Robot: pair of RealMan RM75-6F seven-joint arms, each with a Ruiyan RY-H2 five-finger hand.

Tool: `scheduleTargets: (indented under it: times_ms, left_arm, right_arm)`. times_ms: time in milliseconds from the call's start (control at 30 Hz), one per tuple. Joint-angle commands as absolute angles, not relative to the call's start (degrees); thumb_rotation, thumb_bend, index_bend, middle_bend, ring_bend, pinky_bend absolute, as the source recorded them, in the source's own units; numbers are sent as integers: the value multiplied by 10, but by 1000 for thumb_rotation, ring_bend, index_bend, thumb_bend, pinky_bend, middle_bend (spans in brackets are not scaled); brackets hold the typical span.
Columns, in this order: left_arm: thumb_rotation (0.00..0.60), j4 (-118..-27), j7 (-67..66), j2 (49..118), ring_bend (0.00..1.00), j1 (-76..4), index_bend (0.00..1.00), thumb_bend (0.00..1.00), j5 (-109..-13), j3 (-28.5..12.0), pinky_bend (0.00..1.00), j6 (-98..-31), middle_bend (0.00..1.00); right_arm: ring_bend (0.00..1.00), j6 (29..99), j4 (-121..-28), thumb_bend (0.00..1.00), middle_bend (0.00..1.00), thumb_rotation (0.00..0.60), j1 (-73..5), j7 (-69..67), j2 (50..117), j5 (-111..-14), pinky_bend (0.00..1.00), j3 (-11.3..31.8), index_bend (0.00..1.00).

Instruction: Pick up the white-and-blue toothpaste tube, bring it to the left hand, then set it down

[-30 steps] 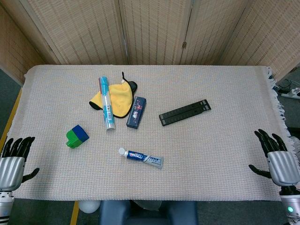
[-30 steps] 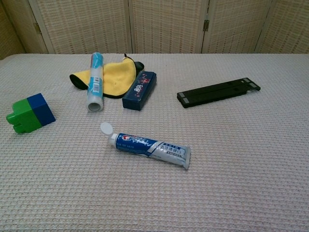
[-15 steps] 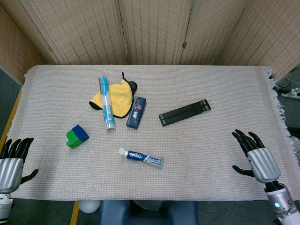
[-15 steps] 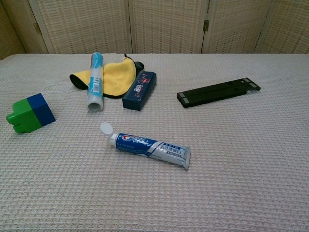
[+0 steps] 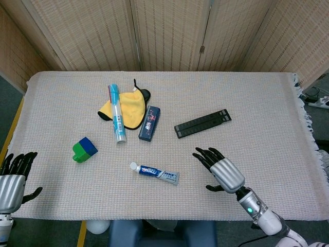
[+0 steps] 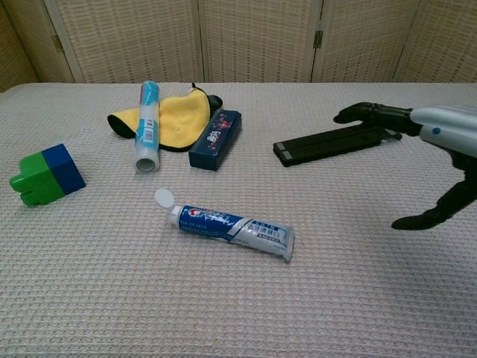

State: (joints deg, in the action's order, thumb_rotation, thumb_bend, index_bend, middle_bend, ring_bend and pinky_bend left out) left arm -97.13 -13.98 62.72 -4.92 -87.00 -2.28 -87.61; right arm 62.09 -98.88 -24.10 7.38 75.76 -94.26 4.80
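The white-and-blue toothpaste tube (image 5: pixel 158 173) (image 6: pixel 232 227) lies flat near the table's front, its white cap pointing left. My right hand (image 5: pixel 221 170) (image 6: pixel 425 142) hovers open to the right of the tube, fingers spread and pointing toward the far left, holding nothing. My left hand (image 5: pixel 13 177) stays at the front left corner, over the table, fingers apart and empty. It does not show in the chest view.
A green-and-blue block (image 5: pixel 84 149) sits left of the tube. Behind it lie a light-blue cylinder (image 5: pixel 116 120) on a yellow cloth (image 5: pixel 131 109), a dark blue box (image 5: pixel 149 123) and a black folded bar (image 5: pixel 202 123). The woven cloth (image 5: pixel 257 103) covers the table.
My right hand has swept left from the table's front right corner to just right of the toothpaste tube and now shows in the chest view. The left hand has barely moved.
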Motion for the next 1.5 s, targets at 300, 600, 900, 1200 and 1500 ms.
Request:
scheduleTargets:
  times_ms: [300, 600, 900, 1200, 1500]
  left_arm:
    - [600, -980, -126, 618, 135, -43, 116, 217, -875, -18, 0, -881, 141]
    - [600, -984, -116, 614, 137, -43, 117, 217, -879, -17, 0, -879, 141]
    - [600, -984, -120, 613, 146, -41, 120, 217, -873, -18, 0, -877, 141]
    - [600, -980, -122, 616, 150, -42, 121, 217, -870, -18, 0, -872, 141]
    - [600, -976, -124, 618, 151, -43, 125, 216, -866, -19, 0, -868, 141]
  right_arm:
    - [56, 529, -968, 143, 0, 600, -325, 187, 892, -817, 49, 92, 0]
    - [51, 505, -885, 144, 0, 600, -375, 222, 982, -758, 39, 111, 0]
    - [61, 500, -824, 143, 0, 600, -408, 224, 1035, -740, 39, 113, 0]
    - [80, 498, -757, 143, 32, 600, -434, 224, 1061, -709, 50, 135, 0]
    - [147, 478, -762, 142, 134, 600, -451, 190, 1032, -699, 77, 145, 78]
